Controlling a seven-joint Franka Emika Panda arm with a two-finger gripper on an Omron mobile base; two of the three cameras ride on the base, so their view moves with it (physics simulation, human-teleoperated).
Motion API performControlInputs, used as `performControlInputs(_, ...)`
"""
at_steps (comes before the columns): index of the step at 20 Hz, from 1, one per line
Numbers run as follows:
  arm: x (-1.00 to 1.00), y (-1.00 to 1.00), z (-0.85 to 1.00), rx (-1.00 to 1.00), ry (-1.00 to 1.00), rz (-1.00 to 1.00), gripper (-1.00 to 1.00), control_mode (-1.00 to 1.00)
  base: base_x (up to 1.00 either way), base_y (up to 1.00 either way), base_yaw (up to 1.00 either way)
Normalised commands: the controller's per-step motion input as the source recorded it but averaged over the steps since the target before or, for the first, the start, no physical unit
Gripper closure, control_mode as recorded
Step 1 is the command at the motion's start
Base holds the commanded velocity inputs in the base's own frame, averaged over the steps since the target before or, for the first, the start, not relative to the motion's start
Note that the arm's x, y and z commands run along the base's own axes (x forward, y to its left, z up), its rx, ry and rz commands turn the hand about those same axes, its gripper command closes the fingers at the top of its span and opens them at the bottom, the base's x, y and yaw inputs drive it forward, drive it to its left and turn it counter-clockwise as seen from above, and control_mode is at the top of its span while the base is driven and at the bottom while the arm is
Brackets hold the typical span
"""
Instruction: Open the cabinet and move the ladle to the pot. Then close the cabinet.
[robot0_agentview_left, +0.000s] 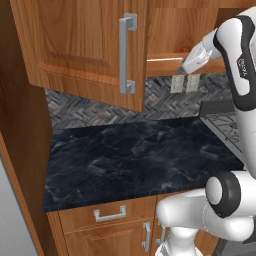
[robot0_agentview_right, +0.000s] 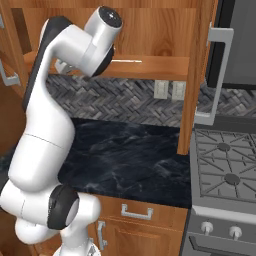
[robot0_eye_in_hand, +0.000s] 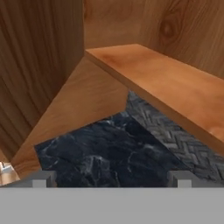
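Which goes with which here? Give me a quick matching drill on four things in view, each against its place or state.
Things:
1. cabinet
2. jaws
3. stove
4. outlets

Place or state:
A. on the herringbone backsplash
B. spread apart, nothing between them
C. doors swung open
D. right of the dark counter

Pairs: 1-C, 2-B, 3-D, 4-A

Cabinet (robot0_agentview_left: 85, 45) above the tabletop (robot0_agentview_left: 135, 160), doors swung open, stove (robot0_agentview_right: 225, 170) right of tabletop, drawers (robot0_agentview_left: 110, 214) beneath
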Motion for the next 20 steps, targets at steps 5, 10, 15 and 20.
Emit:
performControlInputs(5,0.02,0.00,-0.06,0.06,-0.12,-0.10,-1.00,-1.00,0.00,0.00,0.00)
performControlInputs(10,0.13,0.00,0.00,0.07,-0.01,-0.17,-1.00,-1.00,0.00,0.00,0.00)
performControlInputs(15,0.14,0.00,0.00,0.07,0.00,-0.19,-1.00,-1.00,0.00,0.00,0.00)
performControlInputs(20,0.20,0.00,0.00,0.07,0.00,-0.15,-1.00,-1.00,0.00,0.00,0.00)
